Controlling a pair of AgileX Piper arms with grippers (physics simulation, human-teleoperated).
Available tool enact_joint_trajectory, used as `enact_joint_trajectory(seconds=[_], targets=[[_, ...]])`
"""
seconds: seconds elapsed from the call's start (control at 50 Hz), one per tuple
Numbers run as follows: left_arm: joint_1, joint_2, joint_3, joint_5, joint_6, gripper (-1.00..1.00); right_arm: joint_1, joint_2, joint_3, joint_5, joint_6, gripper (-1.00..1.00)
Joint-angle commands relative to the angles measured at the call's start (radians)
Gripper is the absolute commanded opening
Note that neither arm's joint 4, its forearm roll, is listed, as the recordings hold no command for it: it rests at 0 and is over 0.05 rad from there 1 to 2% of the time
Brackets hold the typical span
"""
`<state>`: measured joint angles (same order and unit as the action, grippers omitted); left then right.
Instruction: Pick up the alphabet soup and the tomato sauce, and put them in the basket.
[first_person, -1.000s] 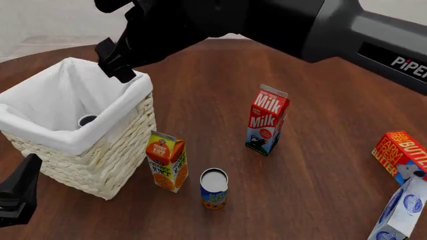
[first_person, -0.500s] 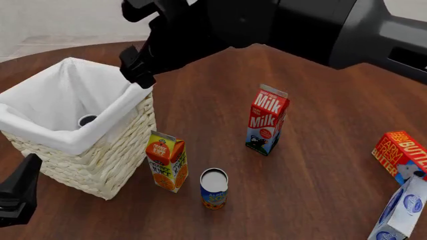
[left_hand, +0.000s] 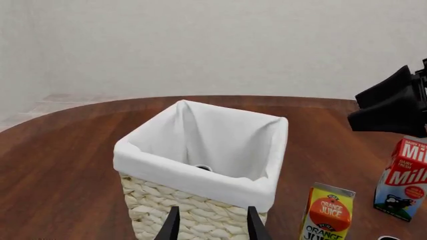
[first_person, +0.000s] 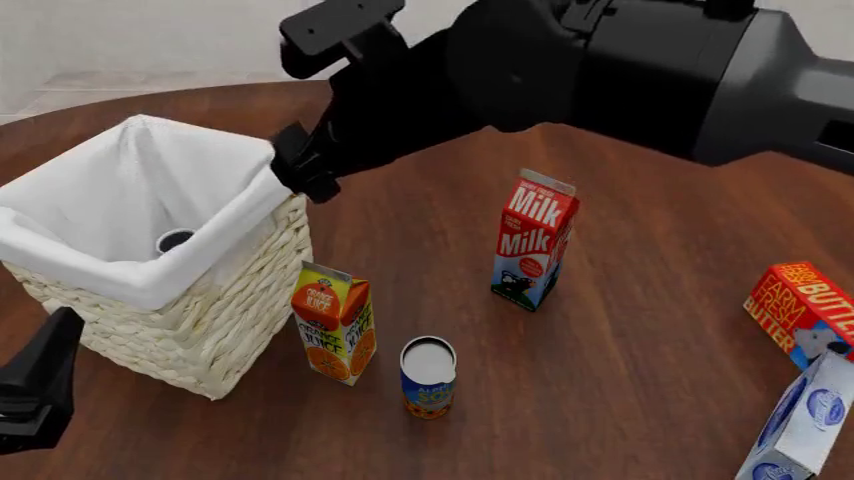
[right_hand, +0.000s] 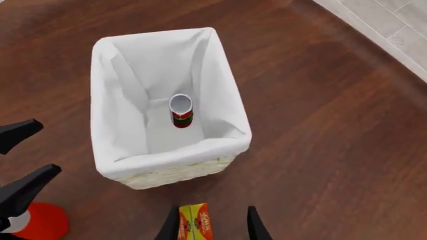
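The tomato sauce stood inside the basket. Both grippers were open and empty; the right gripper should descend straight over the alphabet soup.

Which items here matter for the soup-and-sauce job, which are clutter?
Job items:
- blue-and-yellow alphabet soup can, on the table
- small red-and-green tomato sauce can, already in the basket
- pale wicker basket with white lining

Clutter:
- orange juice carton
- red milk carton
- red butter box
- blue-and-white carton
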<state>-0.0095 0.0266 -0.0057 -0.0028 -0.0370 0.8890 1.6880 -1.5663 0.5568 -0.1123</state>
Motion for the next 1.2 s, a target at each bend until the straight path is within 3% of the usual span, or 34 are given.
enact_joint_trajectory(seconds=[0.02, 0.4, 1.2], targets=[[0.000, 0.000, 0.000, 0.000, 0.000, 1.00, -0.006, -0.021, 0.073, -0.027, 0.007, 1.00], [0.000, 0.000, 0.000, 0.000, 0.000, 1.00, -0.023, -0.033, 0.209, -0.086, 0.011, 1.00], [0.000, 0.000, 0.000, 0.000, 0.000, 1.00, -0.012, -0.063, 0.368, -0.150, 0.044, 1.00]])
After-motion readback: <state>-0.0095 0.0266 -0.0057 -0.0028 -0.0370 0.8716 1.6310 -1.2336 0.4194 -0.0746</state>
